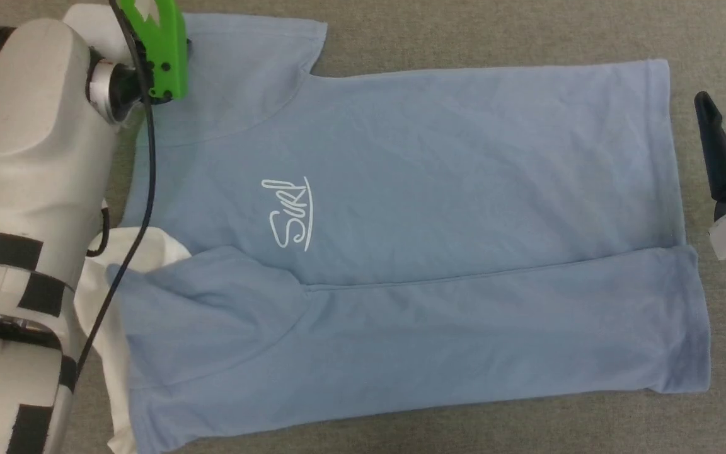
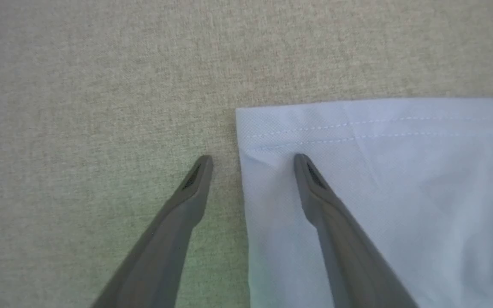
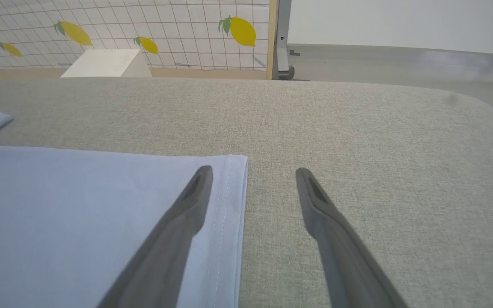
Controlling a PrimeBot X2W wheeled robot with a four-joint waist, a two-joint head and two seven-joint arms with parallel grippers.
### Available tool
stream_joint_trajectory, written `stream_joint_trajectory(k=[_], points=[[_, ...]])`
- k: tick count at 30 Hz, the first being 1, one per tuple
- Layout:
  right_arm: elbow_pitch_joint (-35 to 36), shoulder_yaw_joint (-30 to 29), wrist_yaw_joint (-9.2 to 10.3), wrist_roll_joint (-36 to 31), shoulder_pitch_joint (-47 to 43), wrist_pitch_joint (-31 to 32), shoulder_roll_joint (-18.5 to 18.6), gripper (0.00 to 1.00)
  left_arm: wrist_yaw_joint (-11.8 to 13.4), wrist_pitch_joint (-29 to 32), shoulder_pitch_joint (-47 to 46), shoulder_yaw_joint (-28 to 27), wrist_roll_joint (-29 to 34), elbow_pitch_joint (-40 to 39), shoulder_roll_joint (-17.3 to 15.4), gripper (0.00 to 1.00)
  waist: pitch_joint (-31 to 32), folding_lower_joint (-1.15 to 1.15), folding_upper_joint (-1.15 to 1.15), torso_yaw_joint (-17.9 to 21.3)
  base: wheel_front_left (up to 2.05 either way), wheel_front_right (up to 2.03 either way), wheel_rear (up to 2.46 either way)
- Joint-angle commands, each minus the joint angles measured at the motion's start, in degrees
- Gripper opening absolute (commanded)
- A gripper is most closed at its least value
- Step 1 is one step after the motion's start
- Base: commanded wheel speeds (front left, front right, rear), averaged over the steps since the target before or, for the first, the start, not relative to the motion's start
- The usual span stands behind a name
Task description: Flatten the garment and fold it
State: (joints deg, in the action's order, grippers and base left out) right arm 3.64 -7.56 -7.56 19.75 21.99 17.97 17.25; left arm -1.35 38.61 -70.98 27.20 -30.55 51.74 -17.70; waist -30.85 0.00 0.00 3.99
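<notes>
Jaws apart and empty, the left gripper straddles the garment's sleeve corner, the right gripper its hem corner (lemon-print screen beyond).

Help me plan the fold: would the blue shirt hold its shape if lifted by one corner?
Probably not: the garment lies limp, one side folded over along a soft crease, so a lifted corner would likely sag. Looks thin, so likely light. It may cling to the woven grey surface rather than slide.
</notes>
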Motion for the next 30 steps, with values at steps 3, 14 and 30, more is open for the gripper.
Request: stream_joint_trajectory(k=[3,14,30], points=[[0.9,0.1,0.08,0.4,0.3,0.0,-0.4,1.0,1.3,4.1,-0.8,1.1,0.9,1.5,-1.1,1.0,-2.7,0.0,0.0,1.9,0.0,0.0,0.0],[3.0,-1.2,0.08,0.1,1.9,0.3,-0.1,1.0,3.4,17.0,2.0,-0.8,-4.5,0.6,0.4,0.0,-4.2,0.0,0.0,1.5,0.0,0.0,0.0],[-0.5,4.1,0.08,-2.0,17.0,36.6,5.8,1.0,2.4,11.8,1.9,-4.9,-9.3,-15.4,1.2,0.0,-4.1,0.0,0.0,-2.3,0.0,0.0,0.0]])
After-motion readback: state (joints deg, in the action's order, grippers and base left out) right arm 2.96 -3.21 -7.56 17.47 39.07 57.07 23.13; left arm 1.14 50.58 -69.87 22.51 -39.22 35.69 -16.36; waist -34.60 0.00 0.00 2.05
